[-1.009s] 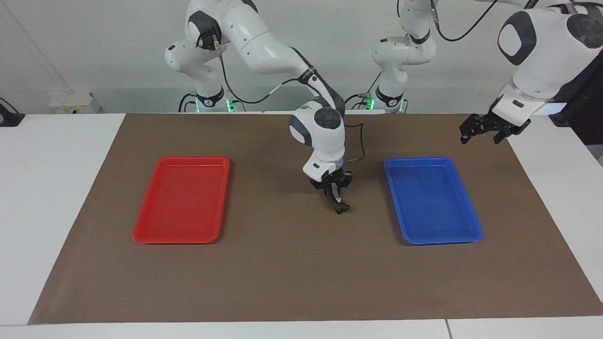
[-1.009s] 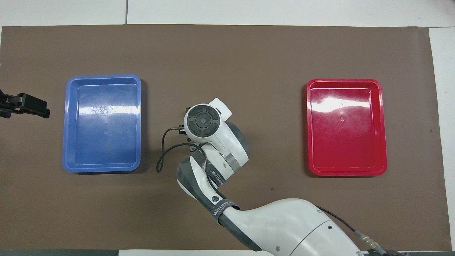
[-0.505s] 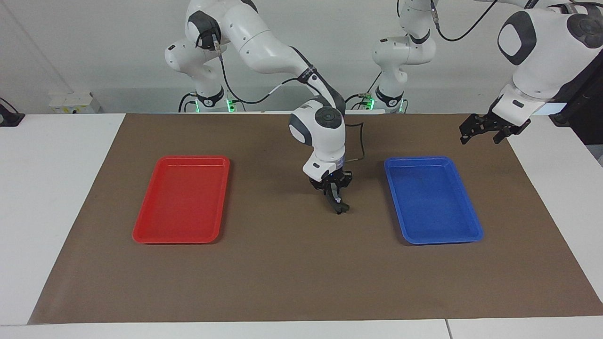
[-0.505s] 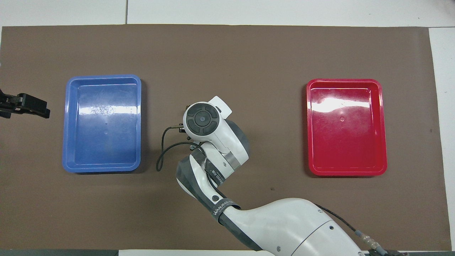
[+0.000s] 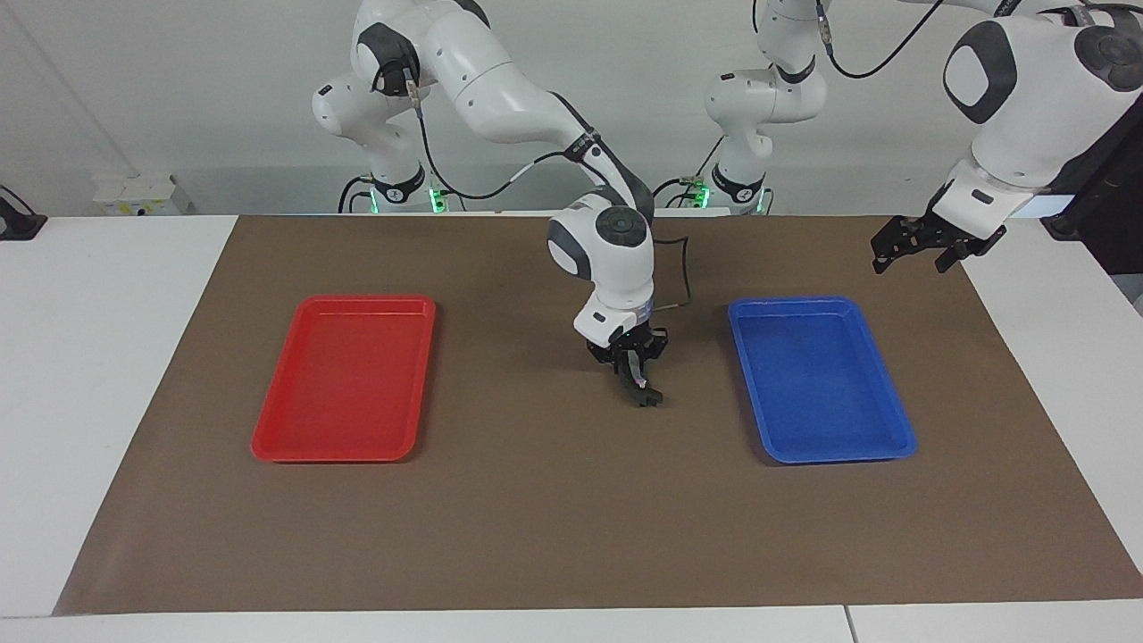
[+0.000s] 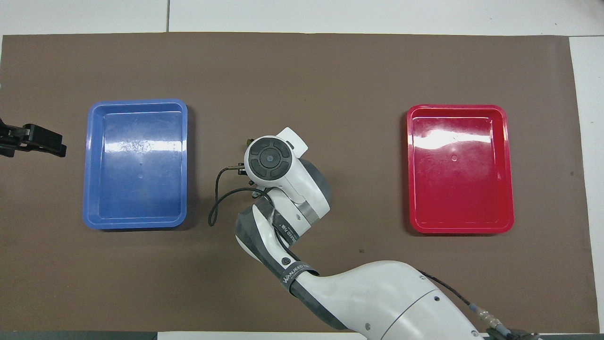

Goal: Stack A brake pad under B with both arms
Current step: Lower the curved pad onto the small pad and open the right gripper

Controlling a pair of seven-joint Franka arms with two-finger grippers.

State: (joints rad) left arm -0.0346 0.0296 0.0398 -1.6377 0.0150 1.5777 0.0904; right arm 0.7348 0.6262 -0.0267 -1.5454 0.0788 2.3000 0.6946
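While the left gripper [image 5: 913, 250] waits in the air over the mat [image 5: 536, 518] in the frame's upper part, jaws spread, the right gripper [image 5: 639, 386] points down at frame centre, between the 2 trays: red tray [image 5: 277, 420] and blue tray [image 5: 893, 420]. A dark piece [image 5: 646, 395] sits at its tips, low against the mat (pad A or B, I cannot tell). Whether these jaws pinch it I cannot tell; from overhead the wrist hides them.

The right arm [image 5: 536, 107] reaches down over the middle of the worktop [image 5: 554, 527], between the red tray [image 5: 344, 451] and blue tray [image 5: 835, 455]. Around them, the brown mat lies open.
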